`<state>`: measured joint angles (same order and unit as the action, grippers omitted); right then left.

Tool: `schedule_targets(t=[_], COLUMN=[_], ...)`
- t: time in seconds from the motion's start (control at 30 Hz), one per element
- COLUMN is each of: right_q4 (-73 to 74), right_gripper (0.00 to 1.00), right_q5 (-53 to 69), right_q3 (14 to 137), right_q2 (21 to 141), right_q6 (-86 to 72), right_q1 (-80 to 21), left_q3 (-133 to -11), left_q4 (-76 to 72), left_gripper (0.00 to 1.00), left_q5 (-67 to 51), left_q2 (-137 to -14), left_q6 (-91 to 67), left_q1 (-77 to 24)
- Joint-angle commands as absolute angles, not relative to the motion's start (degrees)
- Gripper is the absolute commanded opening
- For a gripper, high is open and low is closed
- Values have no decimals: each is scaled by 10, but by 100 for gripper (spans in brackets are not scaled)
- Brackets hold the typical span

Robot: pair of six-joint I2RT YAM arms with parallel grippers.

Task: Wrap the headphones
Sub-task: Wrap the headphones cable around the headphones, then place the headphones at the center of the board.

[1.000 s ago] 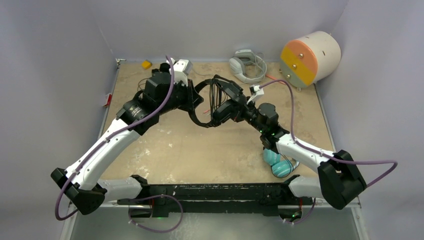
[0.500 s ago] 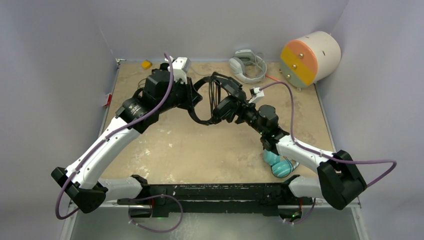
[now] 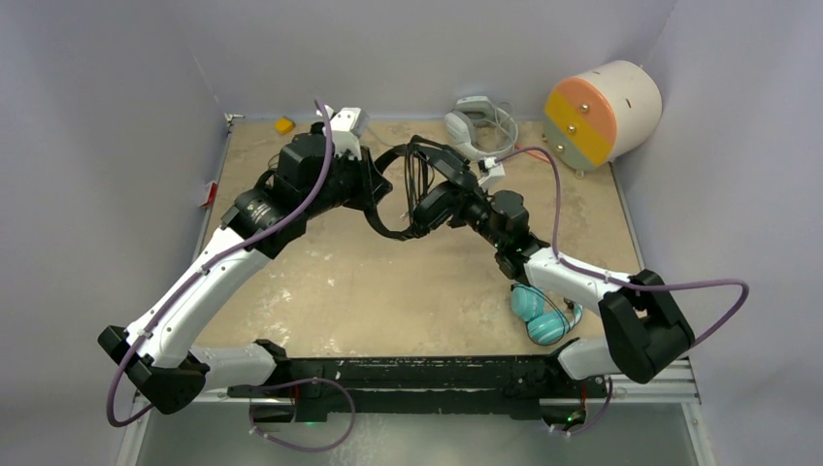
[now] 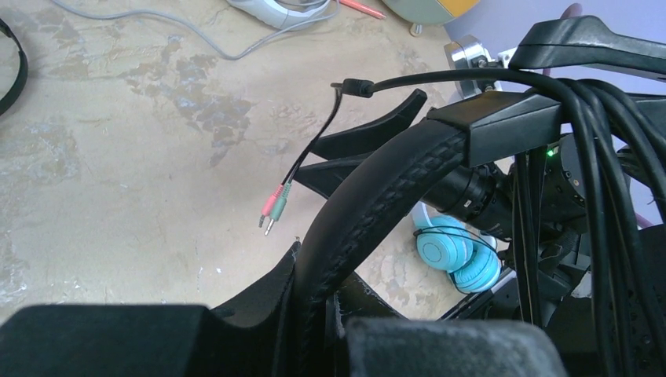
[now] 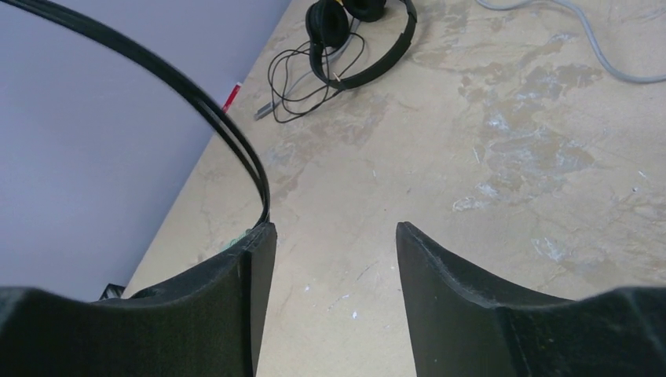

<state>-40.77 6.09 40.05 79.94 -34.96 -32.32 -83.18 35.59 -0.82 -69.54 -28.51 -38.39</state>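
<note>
My left gripper (image 3: 377,194) is shut on the padded band of a black pair of headphones (image 4: 369,196) and holds it above the table. The band runs up between the jaws in the left wrist view. The pair's black cord (image 4: 601,165) is wound in several loops across the band, and its end hangs free with a pink and a green plug (image 4: 273,208). My right gripper (image 5: 334,236) is open with nothing between its fingers. The cord (image 5: 228,126) passes outside its left finger. A teal pair (image 3: 542,316) lies near the right arm's base. Another black pair (image 5: 361,31) lies at the table's far left.
A grey-white headset (image 3: 476,126) with a grey cable lies at the back edge. A cream cylinder with an orange and yellow face (image 3: 602,109) stands at the back right. A small yellow object (image 3: 283,124) sits at the back left corner. Purple walls close in three sides.
My right gripper has opened and let go of the cord. The right arm has shifted a little left and toward the back. The left gripper still holds the band.
</note>
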Motion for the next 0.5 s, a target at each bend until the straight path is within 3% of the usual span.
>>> schedule_targets(t=[0.0, 0.47], right_q4=[-456, -442], right_gripper=[62, 55], right_q5=[70, 75], right_q3=[412, 406], right_q2=[782, 745], right_q6=[-347, -342], right_q1=[-327, -329], left_q3=[-865, -868], left_q4=[326, 333], left_gripper=[0, 0], left_q5=[-1, -1], left_q2=[-691, -690], left_q6=[-302, -304], left_q1=[-383, -383])
